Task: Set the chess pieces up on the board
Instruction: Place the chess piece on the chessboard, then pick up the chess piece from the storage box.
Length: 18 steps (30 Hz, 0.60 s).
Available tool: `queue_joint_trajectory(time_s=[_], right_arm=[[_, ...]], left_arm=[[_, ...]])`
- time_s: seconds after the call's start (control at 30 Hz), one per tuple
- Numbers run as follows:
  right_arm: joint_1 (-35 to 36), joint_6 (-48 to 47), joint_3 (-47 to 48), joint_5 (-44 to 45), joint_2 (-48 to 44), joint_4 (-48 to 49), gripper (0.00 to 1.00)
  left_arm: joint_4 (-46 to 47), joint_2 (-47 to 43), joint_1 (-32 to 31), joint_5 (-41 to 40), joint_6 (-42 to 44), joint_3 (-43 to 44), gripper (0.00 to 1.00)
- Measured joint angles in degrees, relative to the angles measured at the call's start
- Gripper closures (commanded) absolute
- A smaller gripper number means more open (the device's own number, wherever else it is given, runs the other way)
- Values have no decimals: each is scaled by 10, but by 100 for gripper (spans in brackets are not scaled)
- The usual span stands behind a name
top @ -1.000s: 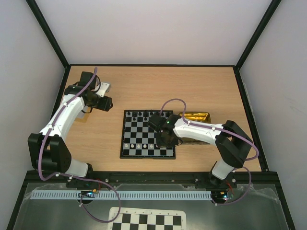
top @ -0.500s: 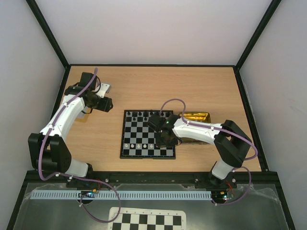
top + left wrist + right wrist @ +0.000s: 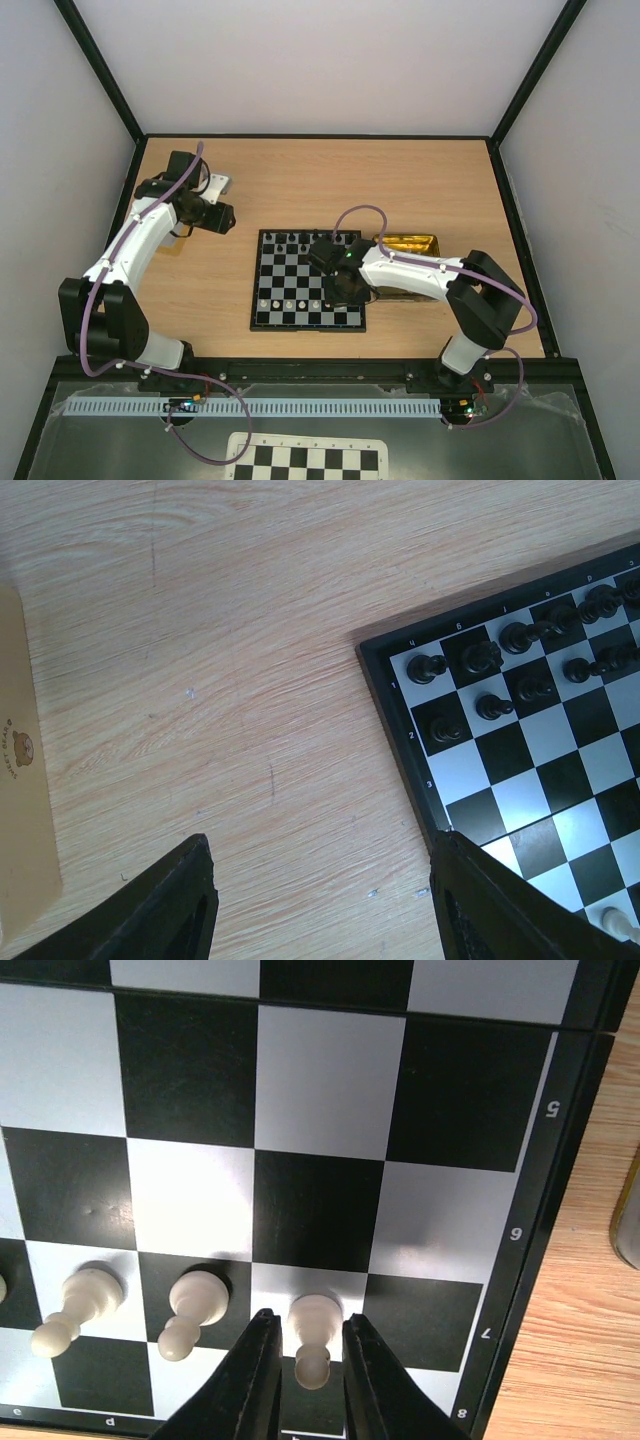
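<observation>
While the board [image 3: 306, 281] lies flat, L gripper [image 3: 320, 880] hangs just off its far-left corner, jaws apart, empty. R gripper [image 3: 311, 1360] is over its near-right corner, fingers straddling a cream pawn [image 3: 314, 1322] in 2nd row from near edge; squeezing or loose, can't tell.

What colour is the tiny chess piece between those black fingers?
It is a cream-white plastic pawn, clearest in the right wrist view.

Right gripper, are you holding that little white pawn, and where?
Apparently not: the right gripper straddles the white pawn near its head, slim gaps either side; it stands on the board by itself.
</observation>
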Motion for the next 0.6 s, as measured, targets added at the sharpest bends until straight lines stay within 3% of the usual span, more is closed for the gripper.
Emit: queue_joint_trajectory(time_s=[0.3,0.6], right_arm=[[-14,-4,42,27,-4,-26,80],[-190,-66,57,56,-99,-89,80]], left_arm=[[0,0,0,0,0,0,40],[-4,43,0,-9,0,20,40]])
